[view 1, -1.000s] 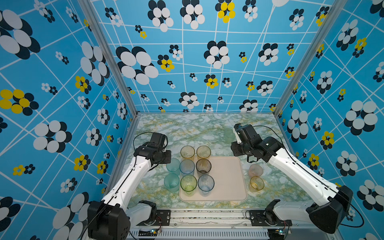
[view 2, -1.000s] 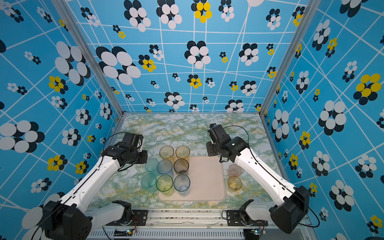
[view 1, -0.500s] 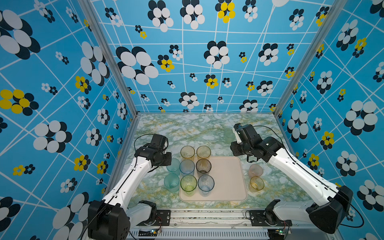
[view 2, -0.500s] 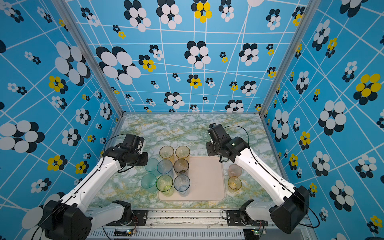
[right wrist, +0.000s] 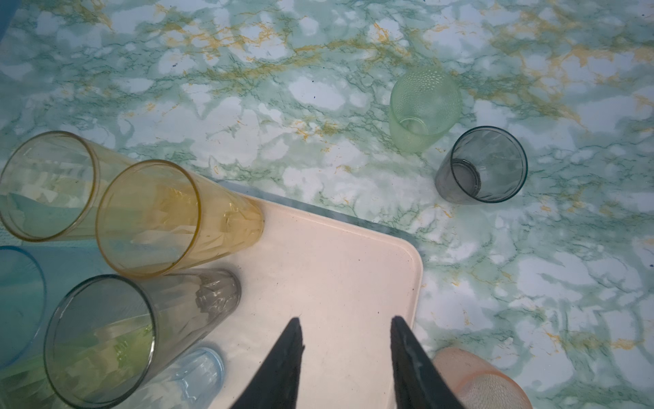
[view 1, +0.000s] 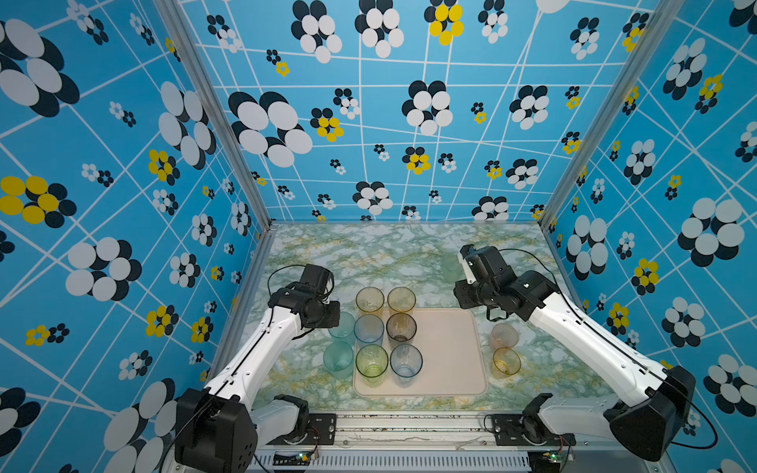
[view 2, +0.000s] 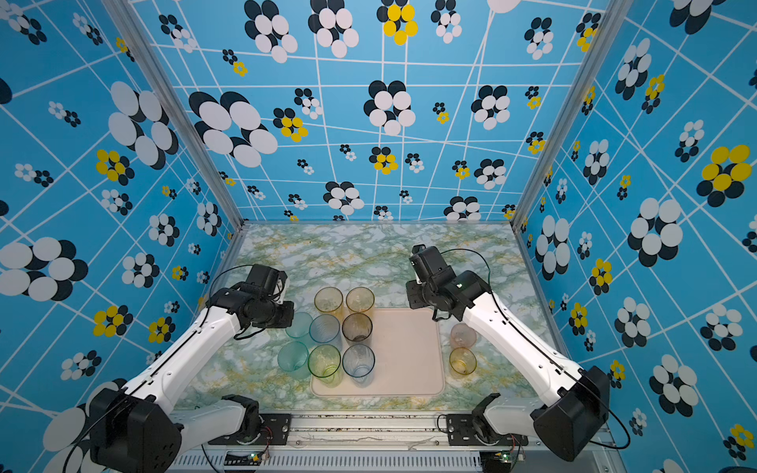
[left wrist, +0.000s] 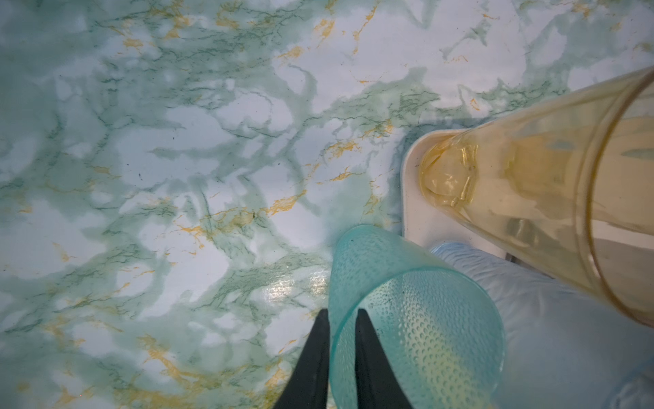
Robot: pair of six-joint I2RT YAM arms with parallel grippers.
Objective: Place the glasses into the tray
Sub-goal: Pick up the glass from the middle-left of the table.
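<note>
The left claw [left wrist: 342, 314] is closing on the rim of a teal glass [left wrist: 407, 318] — one finger inside the wall, one outside, not yet gripping it. That glass is upright, its long axis vertical, and seems to rest on the tabletop [left wrist: 177, 159] just off the tray's left edge, toward the far corner. So the tray [view 1: 446, 352] lies to its right, and the left arm is much the nearer one.

Six glasses stand in the tray's left half, in two columns. A tall amber glass [left wrist: 531, 194] and a blue glass [left wrist: 538, 336] are right beside that teal one, and the bare floor is the right half. Judging from that, the carry must rise and go rightward over those rims before setting down.

The right claw [right wrist: 346, 318] hangs spread and empty above the tray's far right corner. A second teal glass [view 1: 338, 360] stands left of the tray — a pink glass [view 1: 504, 336] and a short amber glass [view 1: 506, 362] right of it.
</note>
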